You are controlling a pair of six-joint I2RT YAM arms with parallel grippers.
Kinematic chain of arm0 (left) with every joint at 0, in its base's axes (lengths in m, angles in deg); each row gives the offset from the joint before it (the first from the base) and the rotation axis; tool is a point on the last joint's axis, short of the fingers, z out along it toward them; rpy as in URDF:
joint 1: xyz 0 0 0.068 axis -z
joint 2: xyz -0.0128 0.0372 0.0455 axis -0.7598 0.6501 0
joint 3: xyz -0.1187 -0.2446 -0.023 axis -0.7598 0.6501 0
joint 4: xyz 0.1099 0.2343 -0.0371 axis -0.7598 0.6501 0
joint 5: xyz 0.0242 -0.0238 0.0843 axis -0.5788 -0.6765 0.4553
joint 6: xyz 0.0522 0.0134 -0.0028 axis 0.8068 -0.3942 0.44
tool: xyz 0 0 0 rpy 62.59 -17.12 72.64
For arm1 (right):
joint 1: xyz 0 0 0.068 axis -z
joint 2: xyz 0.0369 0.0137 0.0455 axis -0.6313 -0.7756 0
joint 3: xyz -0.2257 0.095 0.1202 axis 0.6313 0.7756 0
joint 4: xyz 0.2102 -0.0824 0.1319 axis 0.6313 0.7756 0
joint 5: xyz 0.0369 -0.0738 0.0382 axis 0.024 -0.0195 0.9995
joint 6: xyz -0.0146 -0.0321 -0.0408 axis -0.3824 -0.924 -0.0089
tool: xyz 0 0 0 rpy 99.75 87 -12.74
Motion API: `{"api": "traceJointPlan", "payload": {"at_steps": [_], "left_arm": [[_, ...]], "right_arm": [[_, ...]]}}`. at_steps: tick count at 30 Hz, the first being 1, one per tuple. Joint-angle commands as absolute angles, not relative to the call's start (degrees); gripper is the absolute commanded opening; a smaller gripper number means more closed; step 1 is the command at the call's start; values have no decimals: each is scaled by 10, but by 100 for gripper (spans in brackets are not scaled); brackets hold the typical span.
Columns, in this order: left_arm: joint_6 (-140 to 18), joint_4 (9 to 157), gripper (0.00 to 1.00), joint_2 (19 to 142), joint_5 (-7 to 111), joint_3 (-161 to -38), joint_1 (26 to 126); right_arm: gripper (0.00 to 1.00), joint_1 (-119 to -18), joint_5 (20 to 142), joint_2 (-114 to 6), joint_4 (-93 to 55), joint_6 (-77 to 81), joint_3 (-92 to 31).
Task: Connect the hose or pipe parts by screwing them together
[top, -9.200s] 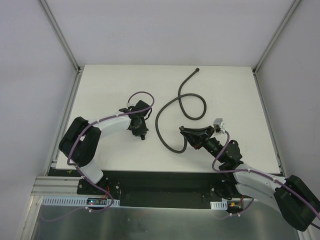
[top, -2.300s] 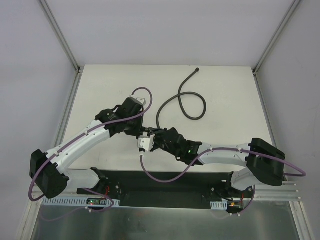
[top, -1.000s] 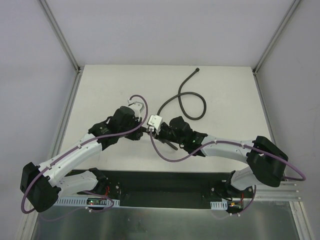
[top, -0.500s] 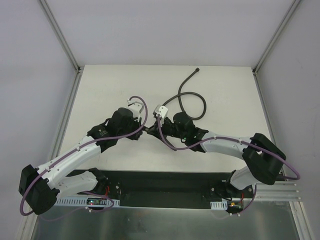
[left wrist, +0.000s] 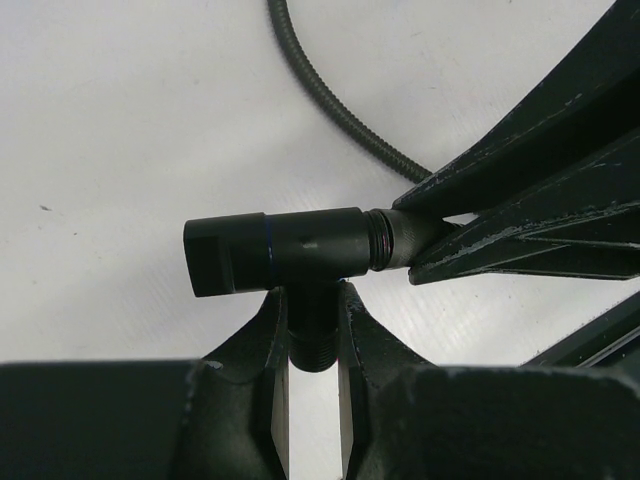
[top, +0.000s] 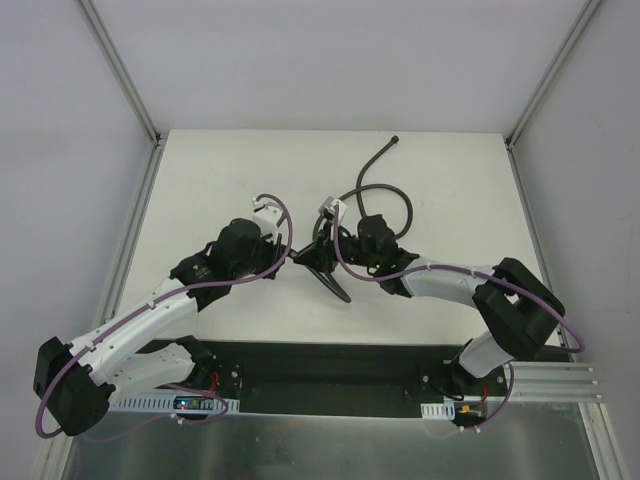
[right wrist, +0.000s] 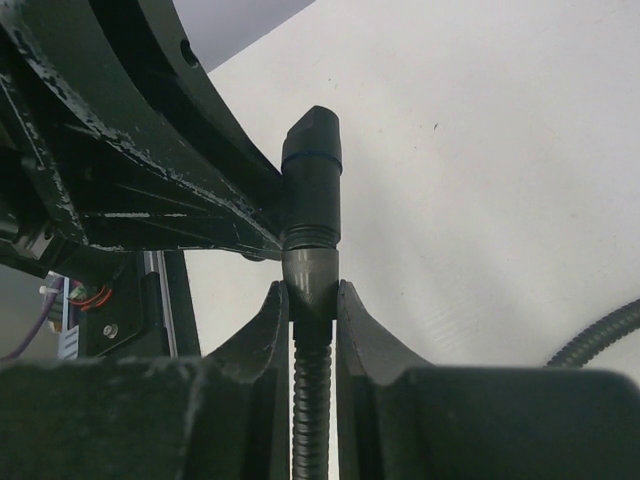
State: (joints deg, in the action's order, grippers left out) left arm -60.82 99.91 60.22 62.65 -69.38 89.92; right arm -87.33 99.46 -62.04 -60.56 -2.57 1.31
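Worktop (top: 220, 180): white; both parts are held over its middle.
Hose (right wrist: 312, 400): end nut is clamped in narrowed right fingers (right wrist: 355, 340) and butted to the fitting's threaded port.
T-fitting (left wrist: 300, 250): stem is pinched by left fingers (left wrist: 262, 345).
Risk: cross-threading if axes are misaligned; stem slippage under torque.

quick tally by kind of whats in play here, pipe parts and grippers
hose: 1
T-shaped fitting: 1
grippers: 2, the left gripper shut on the fitting's stem and the right gripper shut on the hose end
total: 4
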Motion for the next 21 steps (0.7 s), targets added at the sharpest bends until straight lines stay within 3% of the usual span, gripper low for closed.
{"api": "traceJointPlan", "payload": {"at_steps": [1, 9, 15, 21], "left_arm": [[-640, 966, 0, 597, 562, -715, 930], [-751, 1197, 0, 698, 591, -874, 926], [-801, 1311, 0, 723, 569, -955, 892], [-807, 1387, 0, 749, 624, -1010, 877]], "right_arm": [[0, -879, 1015, -603, -664, -75, 5], [0, -926, 895, -524, -375, -364, -35], [0, -982, 777, -504, -313, -554, -33], [1, -1053, 621, -491, -377, -682, -8]]}}
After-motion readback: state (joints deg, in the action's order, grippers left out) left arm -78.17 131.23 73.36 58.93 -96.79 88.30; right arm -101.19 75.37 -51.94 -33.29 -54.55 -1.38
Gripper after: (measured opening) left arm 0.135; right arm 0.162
